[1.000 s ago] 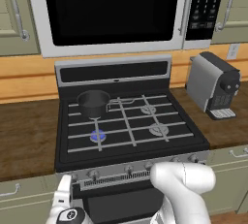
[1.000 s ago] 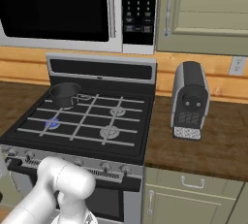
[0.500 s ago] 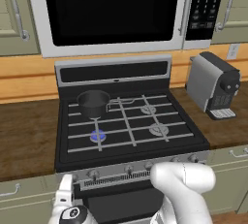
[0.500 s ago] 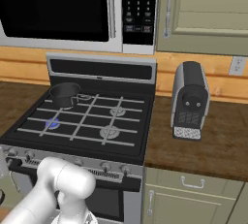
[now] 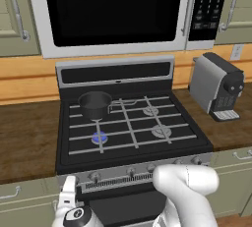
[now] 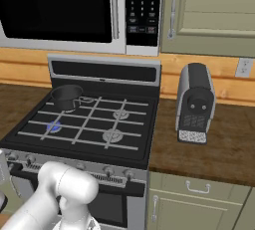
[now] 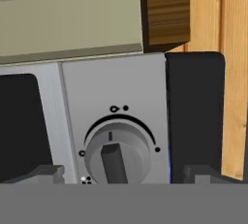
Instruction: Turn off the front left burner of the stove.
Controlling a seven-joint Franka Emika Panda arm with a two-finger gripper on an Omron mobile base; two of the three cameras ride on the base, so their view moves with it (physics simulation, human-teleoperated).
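We see the arm (image 5: 184, 191) folded low in front of the stove (image 5: 130, 127), its white elbow bulging just below the knob row on the stove's silver front panel, and the hand end reaching down toward the panel's left end, where a white and dark wrist piece sits just below the leftmost knobs in the left base view. In the hand view the claw (image 7: 121, 175) points straight at a round knob (image 7: 118, 154) on that panel; the knob's dark grip bar stands nearly upright with a slight tilt, under a black arc with small marks. The two finger tips (image 7: 46, 173) sit wide apart on either side of the knob, clear of it and holding nothing. On the stove's black top, the front left burner (image 5: 99, 137) shows a blue glow under the pale grate bars, just in front of a dark saucepan (image 5: 95, 104) on the back left burner. Right of the stove, a grey coffee machine (image 5: 216, 88) stands on the wooden counter, and a microwave (image 5: 118, 12) hangs above the stove.
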